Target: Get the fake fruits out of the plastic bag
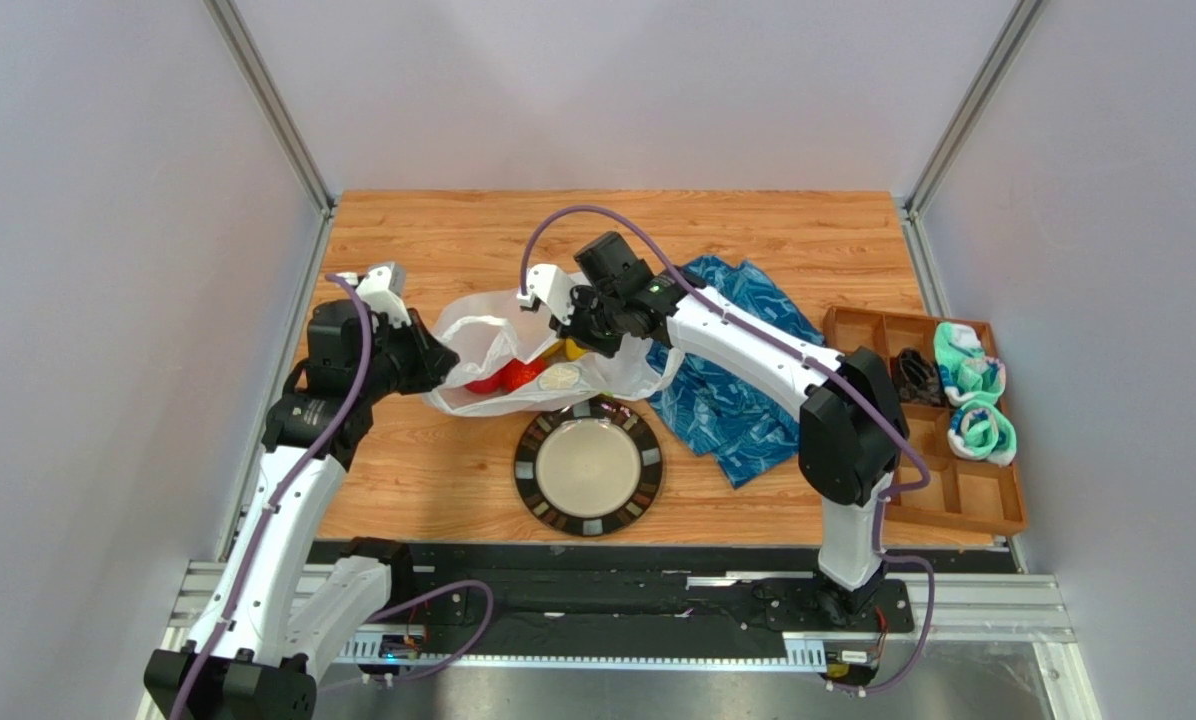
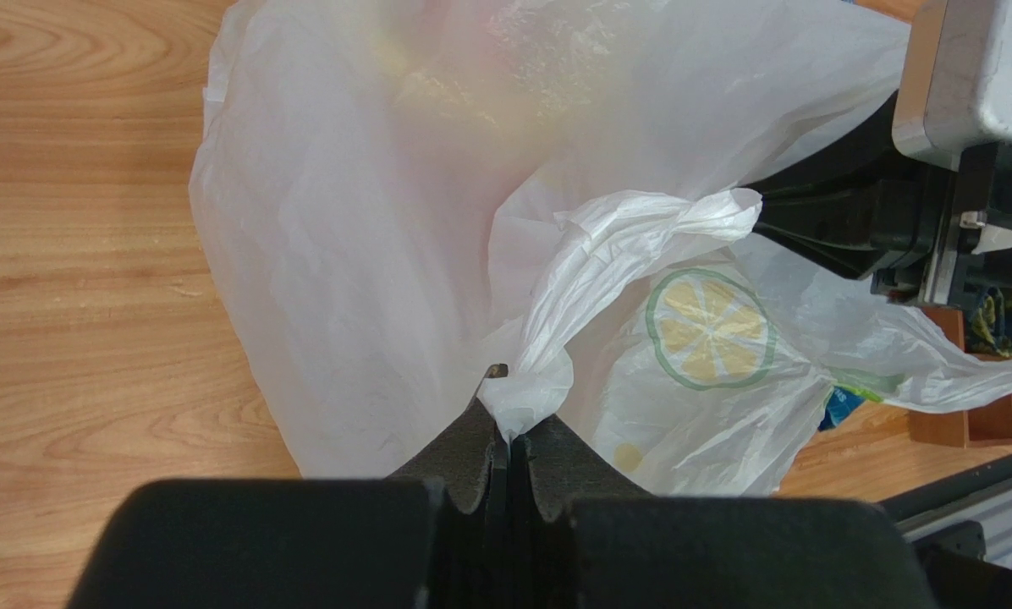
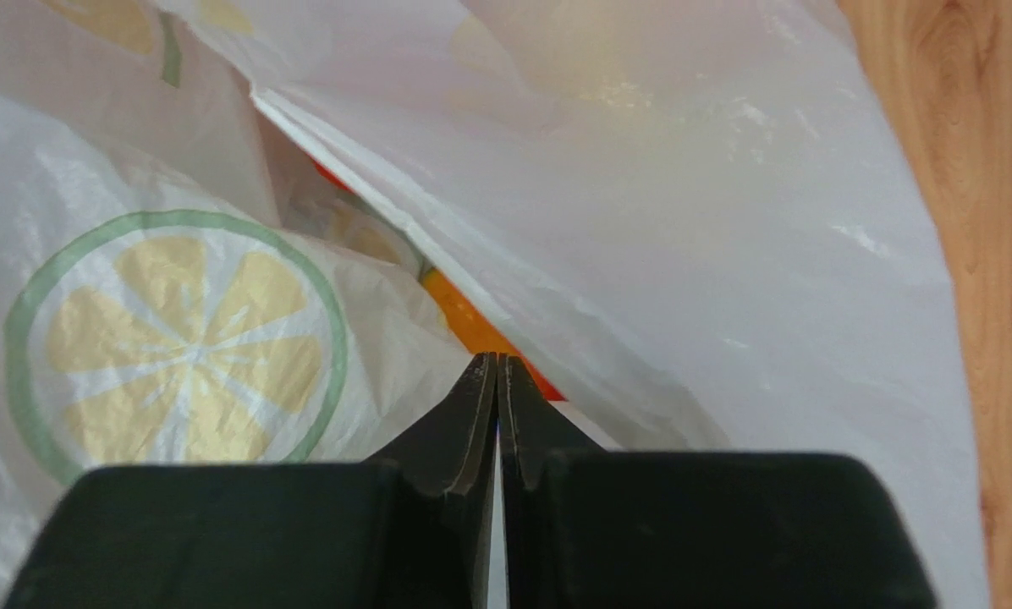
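Observation:
The translucent white plastic bag (image 1: 477,333) lies on the wooden table, held by my left gripper. Its mouth faces the plate, and fake fruits show there: a red one (image 1: 487,384) and a yellow one (image 1: 547,360). My left gripper (image 1: 436,360) is shut on the bag's twisted handle (image 2: 626,229) at the bag's left end. My right gripper (image 1: 579,327) is shut and empty over the bag's middle, with an orange fruit (image 3: 467,317) just beyond the tips. A lemon-slice print (image 3: 174,336) marks the bag. Most fruits are veiled by the film.
A black-rimmed round plate (image 1: 526,468) sits just in front of the bag. A blue patterned cloth (image 1: 724,390) lies to its right under my right arm. A wooden compartment tray (image 1: 995,503) at the right edge holds teal-and-white rolls (image 1: 968,360) and a black item (image 1: 917,375).

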